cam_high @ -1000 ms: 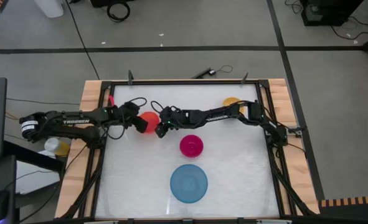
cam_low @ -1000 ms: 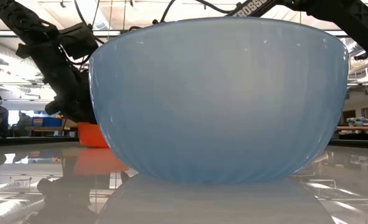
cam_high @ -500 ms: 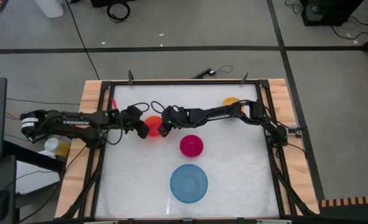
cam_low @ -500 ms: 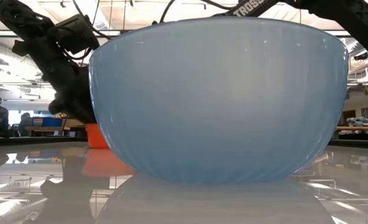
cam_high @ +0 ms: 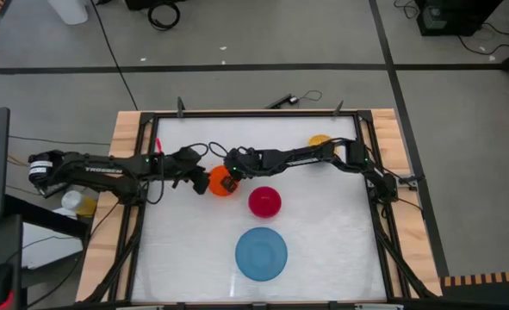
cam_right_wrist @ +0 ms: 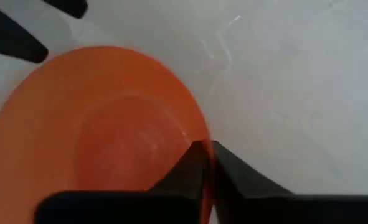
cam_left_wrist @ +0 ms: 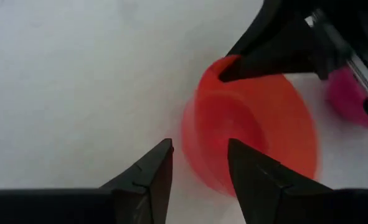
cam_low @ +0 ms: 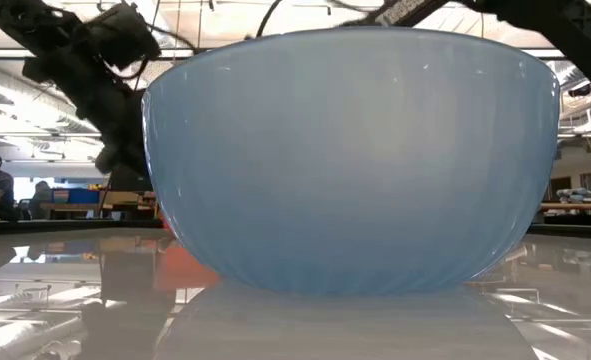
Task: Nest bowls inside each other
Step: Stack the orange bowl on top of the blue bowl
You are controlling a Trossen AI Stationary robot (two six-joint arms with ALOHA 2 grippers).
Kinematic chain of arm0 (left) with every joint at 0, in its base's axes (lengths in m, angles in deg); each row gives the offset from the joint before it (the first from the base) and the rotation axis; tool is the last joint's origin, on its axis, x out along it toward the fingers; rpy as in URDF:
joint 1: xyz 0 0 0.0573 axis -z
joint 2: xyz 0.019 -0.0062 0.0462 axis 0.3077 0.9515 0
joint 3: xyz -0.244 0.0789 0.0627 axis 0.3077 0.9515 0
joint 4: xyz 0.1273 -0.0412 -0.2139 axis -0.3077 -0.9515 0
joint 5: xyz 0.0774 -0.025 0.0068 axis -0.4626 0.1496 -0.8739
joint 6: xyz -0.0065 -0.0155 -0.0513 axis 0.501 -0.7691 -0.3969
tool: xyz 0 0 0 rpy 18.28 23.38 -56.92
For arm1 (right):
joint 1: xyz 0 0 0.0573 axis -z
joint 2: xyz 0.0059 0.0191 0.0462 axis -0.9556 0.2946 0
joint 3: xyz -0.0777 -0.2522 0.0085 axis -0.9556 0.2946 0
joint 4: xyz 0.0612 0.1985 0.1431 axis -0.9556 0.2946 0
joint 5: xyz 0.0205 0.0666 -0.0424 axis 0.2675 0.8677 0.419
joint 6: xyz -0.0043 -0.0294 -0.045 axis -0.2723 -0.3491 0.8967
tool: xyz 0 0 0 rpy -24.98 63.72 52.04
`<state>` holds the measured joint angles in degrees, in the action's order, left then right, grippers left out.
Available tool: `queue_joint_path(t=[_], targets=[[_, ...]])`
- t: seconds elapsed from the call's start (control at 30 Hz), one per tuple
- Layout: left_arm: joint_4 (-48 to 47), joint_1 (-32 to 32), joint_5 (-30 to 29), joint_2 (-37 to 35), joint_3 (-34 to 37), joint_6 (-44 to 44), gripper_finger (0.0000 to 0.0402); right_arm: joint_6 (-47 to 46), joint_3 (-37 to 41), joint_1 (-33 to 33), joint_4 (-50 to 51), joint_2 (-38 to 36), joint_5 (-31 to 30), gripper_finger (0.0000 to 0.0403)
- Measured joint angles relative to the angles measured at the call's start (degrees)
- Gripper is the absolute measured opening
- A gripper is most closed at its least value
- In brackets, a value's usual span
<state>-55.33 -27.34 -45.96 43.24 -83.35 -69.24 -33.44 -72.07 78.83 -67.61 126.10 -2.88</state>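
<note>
The orange bowl (cam_high: 220,182) is at mid-table, and my right gripper (cam_right_wrist: 207,148) is shut on it from the bowl's right side. My left gripper (cam_left_wrist: 199,152) stands open just left of the bowl (cam_left_wrist: 252,137), its fingers short of the bowl's wall. The magenta bowl (cam_high: 264,201) sits upright close by, toward the near right. The light blue bowl (cam_high: 261,253) stands nearer the front edge and fills the low view (cam_low: 350,160). The yellow bowl (cam_high: 320,140) lies at the back right, partly under my right arm. My right gripper pinches the orange bowl's rim (cam_right_wrist: 201,132) with one finger inside the bowl and one outside, on the side toward the table's right. The fingers come slanting down from the right. Whether the bowl's base is on the table, I cannot tell.
A black frame (cam_high: 237,113) with wooden side boards borders the white table. Both arms reach in from the sides and meet behind the magenta bowl. There is bare table surface to the left and right of the blue bowl.
My right gripper has shut on the orange bowl's rim. The bowl has moved toward the table's right and near edges, closer to the magenta bowl. My left gripper, still open, has followed it that way and risen a little.
</note>
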Motion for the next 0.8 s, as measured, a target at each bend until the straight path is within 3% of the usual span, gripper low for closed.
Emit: queue_joint_path(t=[0.2, 0.43, 0.67, 0.8], targets=[[-0.21, 4.6, -1.82, -5.26, -3.5, 3.1, 0.0156, 3.13, 0.02, -4.49, 17.47, -9.64, -7.27, 0.002], [-1.01, 11.31, -8.25, -9.6, -3.9, 2.54, 0.0156, 1.55, 0.22, -17.22, 31.77, -21.38, -11.11, 0.0008], [-1.13, 18.23, -16.78, -7.81, -3.86, 0.36, 0.0156, -9.49, 7.83, -28.46, 27.51, -22.05, -10.63, 0.0009], [0.15, 18.62, -17.19, -7.47, -3.86, -0.14, 0.0156, -12.71, 11.71, -31.78, 21.04, -20.29, -9.18, 0.0009]])
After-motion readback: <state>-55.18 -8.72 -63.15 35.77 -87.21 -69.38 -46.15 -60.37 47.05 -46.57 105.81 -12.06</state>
